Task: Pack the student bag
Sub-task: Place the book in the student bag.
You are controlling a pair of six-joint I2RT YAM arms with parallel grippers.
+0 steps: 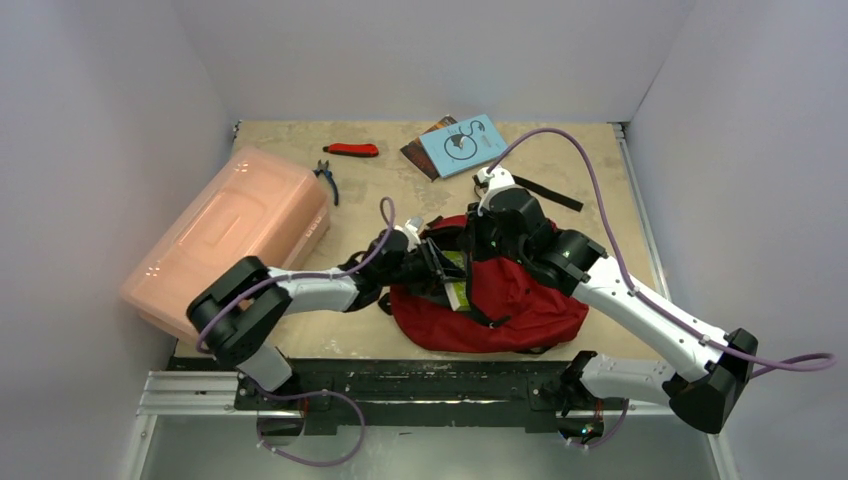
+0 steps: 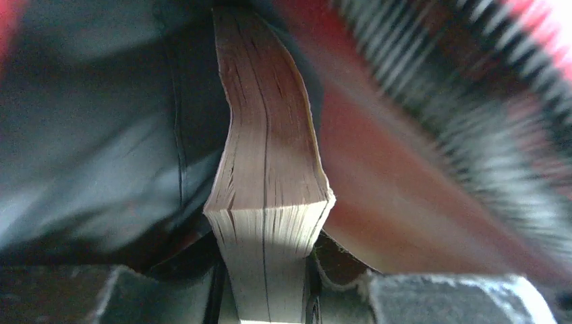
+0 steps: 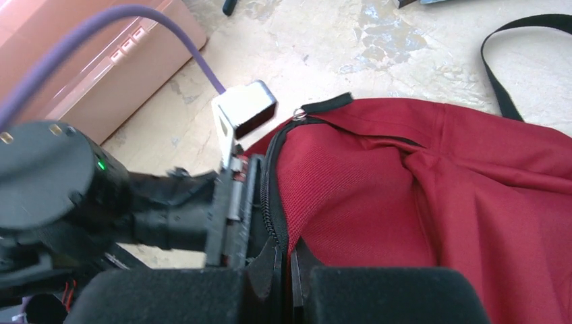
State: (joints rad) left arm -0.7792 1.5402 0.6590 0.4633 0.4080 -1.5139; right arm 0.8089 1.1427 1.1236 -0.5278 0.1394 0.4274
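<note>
Closest to you, the student bag lies on the table just beyond the two arm bases, about midway between them, a crumpled red heap with its zippered mouth turned toward the left.

Your left gripper reaches in from the left and sits at that mouth. Its jaws are pinching a thick book, one finger on each cover, with the page edges facing the wrist camera. The book stands inside the bag, with dark lining to its left and red fabric and blurred zipper teeth to its right.

Your right gripper comes over the bag from the right, close beside the left one. Its jaws are closed on the rim of the opening, nipping the fabric and black zipper tape between the pads.

To the left, touching neither the bag nor its contents, the pink plastic box rests at an angle against the left edge of the table. Past the bag on the right, its black strap trails out flat across the table.

Farther back lie blue-handled pliers, just beside the box's far corner, then a red utility knife. At the far edge a light blue booklet lies on top of a brown book.
</note>
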